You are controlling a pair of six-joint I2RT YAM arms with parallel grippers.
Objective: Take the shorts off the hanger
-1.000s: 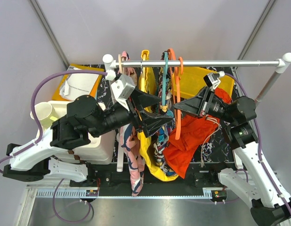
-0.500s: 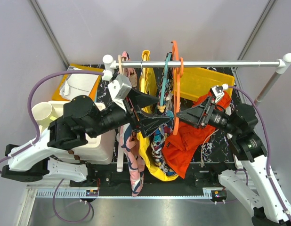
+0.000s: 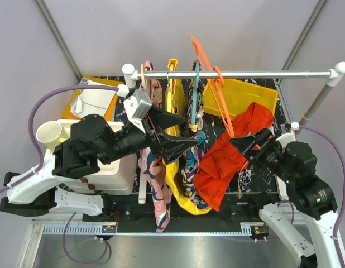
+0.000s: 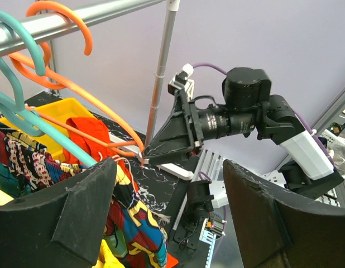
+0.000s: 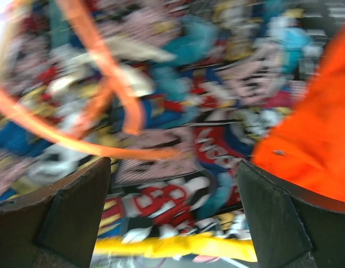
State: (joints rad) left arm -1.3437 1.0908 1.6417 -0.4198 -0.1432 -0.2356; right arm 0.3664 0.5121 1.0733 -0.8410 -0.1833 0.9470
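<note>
Rail (image 3: 262,73): across the back, left half crowded with garments.

Shorts (image 3: 223,162): bright orange-red, bunched and slumped below the rail. Right of the patterned garments (image 3: 189,167) and the yellow garment (image 3: 186,204); upper folds well below the right gripper (image 3: 241,144). Off the hanger, lying loose on the table.

Hanger: hooked on the rail, tilted steeply. One arm up in the air, the other slanting down to the right gripper, well above the shorts. Just right of the teal hanger (image 3: 196,95).

Right gripper: at the hanger's low tip, well above the fabric. In the wrist view, fingers (image 5: 77,212) spread wide with nothing pinched between; orange cloth only along the right-hand finger. View blurred.

Left gripper (image 3: 189,131): jaws wide apart, empty, beside the teal hanger among the patterned garments.

Drawstring (image 3: 241,184): thin, pale, dangling from the lower folds.

Handling, as judged:
- Light, limp, no shape of its own.
- Likely to drag and snag rather than slide cleanly off slim plastic.

Where to hold:
- Pinch a thick fold near the waistband.
- Avoid the drawstring (would only pull through) and any hem.
- Steady the hanger with the other gripper: rigid, but free to swing and light enough to lift off the rail.

Risk: neighbouring garments dragged along.
</note>
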